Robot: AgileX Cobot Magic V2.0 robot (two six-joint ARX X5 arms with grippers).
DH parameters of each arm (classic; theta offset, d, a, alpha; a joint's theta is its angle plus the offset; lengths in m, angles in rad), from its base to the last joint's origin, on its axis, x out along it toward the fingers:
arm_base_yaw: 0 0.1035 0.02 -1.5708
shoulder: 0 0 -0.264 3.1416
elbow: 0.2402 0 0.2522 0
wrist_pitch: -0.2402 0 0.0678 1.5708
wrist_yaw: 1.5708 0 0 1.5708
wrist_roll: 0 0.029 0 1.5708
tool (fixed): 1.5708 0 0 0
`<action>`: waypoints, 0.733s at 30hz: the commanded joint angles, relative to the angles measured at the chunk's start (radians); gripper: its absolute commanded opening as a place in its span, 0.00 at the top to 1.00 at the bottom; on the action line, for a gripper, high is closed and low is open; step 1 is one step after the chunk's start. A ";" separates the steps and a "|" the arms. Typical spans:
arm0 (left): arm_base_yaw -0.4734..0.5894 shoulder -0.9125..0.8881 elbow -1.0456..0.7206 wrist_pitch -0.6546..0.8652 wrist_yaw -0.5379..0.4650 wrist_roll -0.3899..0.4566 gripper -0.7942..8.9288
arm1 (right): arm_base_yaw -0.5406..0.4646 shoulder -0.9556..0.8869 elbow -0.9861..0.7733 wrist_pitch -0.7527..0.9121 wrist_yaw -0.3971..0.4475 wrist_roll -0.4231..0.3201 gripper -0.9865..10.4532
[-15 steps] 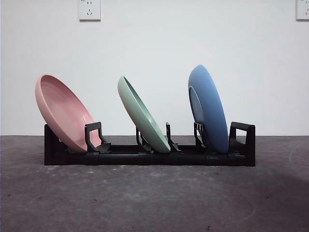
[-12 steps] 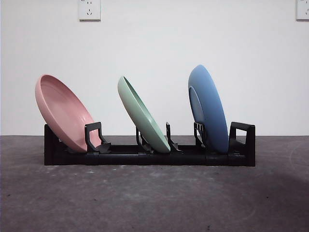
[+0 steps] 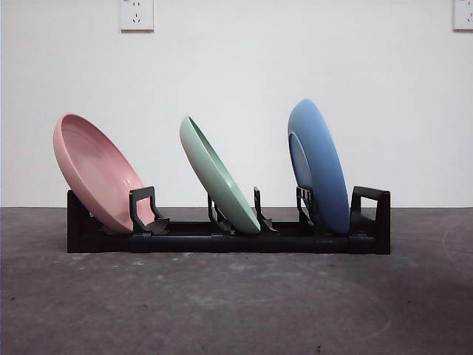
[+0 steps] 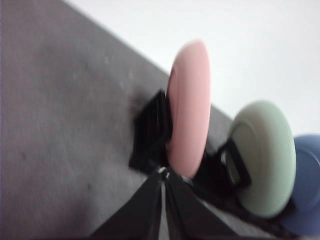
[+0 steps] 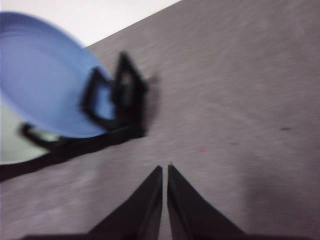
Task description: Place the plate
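From my station, the black rack (image 3: 229, 240) stood across the table (image 3: 236, 303), its slots filled by the pink plate (image 3: 96, 171), green plate (image 3: 219, 176) and blue plate (image 3: 319, 167). Wide gaps separated the tilted plates. The tabletop before the rack lay open.

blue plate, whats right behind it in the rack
In the front view the blue plate leans in the last slot of the rack. Past it stands only the rack's black end loop. The plate hides the slot's base.
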State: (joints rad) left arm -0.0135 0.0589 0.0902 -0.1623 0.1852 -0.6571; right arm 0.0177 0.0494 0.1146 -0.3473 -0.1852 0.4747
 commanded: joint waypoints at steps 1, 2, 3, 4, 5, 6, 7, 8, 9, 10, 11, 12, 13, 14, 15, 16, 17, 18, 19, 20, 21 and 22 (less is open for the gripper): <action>0.000 0.040 0.097 -0.064 0.068 -0.002 0.91 | 0.000 0.034 0.087 -0.012 -0.056 0.019 0.90; 0.000 0.057 0.124 -0.087 0.090 0.010 0.91 | 0.000 0.050 0.114 -0.025 -0.066 0.014 0.90; 0.000 0.079 0.158 -0.114 0.119 0.029 0.91 | 0.000 0.072 0.150 -0.043 -0.080 0.006 0.90; 0.000 0.103 0.194 -0.143 0.146 0.053 0.91 | 0.000 0.096 0.187 -0.064 -0.089 0.003 0.90; 0.000 0.126 0.226 -0.170 0.163 0.078 0.91 | 0.000 0.117 0.218 -0.082 -0.099 -0.003 0.90; 0.000 0.156 0.272 -0.209 0.180 0.121 0.91 | 0.000 0.149 0.263 -0.109 -0.113 -0.017 0.90; 0.000 0.180 0.307 -0.240 0.190 0.156 0.91 | 0.000 0.169 0.291 -0.130 -0.121 -0.023 0.90; 0.000 0.206 0.345 -0.272 0.195 0.192 0.91 | 0.000 0.201 0.330 -0.159 -0.136 -0.034 0.90; 0.000 0.236 0.389 -0.312 0.198 0.231 0.91 | 0.000 0.231 0.364 -0.187 -0.150 -0.045 0.90; 0.000 0.268 0.435 -0.354 0.198 0.264 0.91 | 0.000 0.273 0.410 -0.226 -0.167 -0.065 0.90; 0.000 0.303 0.480 -0.396 0.198 0.291 0.91 | 0.000 0.311 0.451 -0.261 -0.185 -0.084 0.90; 0.000 0.333 0.518 -0.433 0.198 0.310 0.91 | 0.000 0.344 0.486 -0.289 -0.197 -0.101 0.90; 0.000 0.369 0.562 -0.478 0.198 0.326 0.91 | 0.000 0.380 0.524 -0.320 -0.215 -0.119 0.90; 0.000 0.401 0.599 -0.514 0.198 0.337 0.91 | 0.000 0.411 0.557 -0.346 -0.229 -0.132 0.90; 0.000 0.443 0.646 -0.558 0.198 0.351 0.91 | 0.000 0.452 0.602 -0.382 -0.242 -0.147 0.90; 0.000 0.473 0.680 -0.590 0.198 0.364 0.91 | 0.000 0.483 0.636 -0.411 -0.245 -0.151 0.90; 0.000 0.501 0.714 -0.617 0.198 0.372 0.91 | 0.000 0.513 0.669 -0.439 -0.246 -0.158 0.90; 0.000 0.537 0.756 -0.651 0.198 0.388 0.91 | 0.000 0.552 0.711 -0.474 -0.246 -0.175 0.90; -0.001 0.562 0.788 -0.671 0.198 0.399 0.91 | 0.000 0.581 0.742 -0.499 -0.246 -0.187 0.90; -0.001 0.584 0.816 -0.687 0.198 0.410 0.91 | 0.000 0.609 0.771 -0.521 -0.247 -0.197 0.90; -0.001 0.613 0.853 -0.709 0.198 0.418 0.91 | 0.001 0.646 0.807 -0.546 -0.252 -0.206 0.90; -0.001 0.648 0.894 -0.731 0.198 0.426 0.91 | 0.000 0.688 0.846 -0.570 -0.264 -0.215 0.90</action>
State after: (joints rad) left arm -0.0135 0.7052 0.9638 -0.9016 0.3767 -0.2642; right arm 0.0177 0.7303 0.9485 -0.9222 -0.4469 0.2905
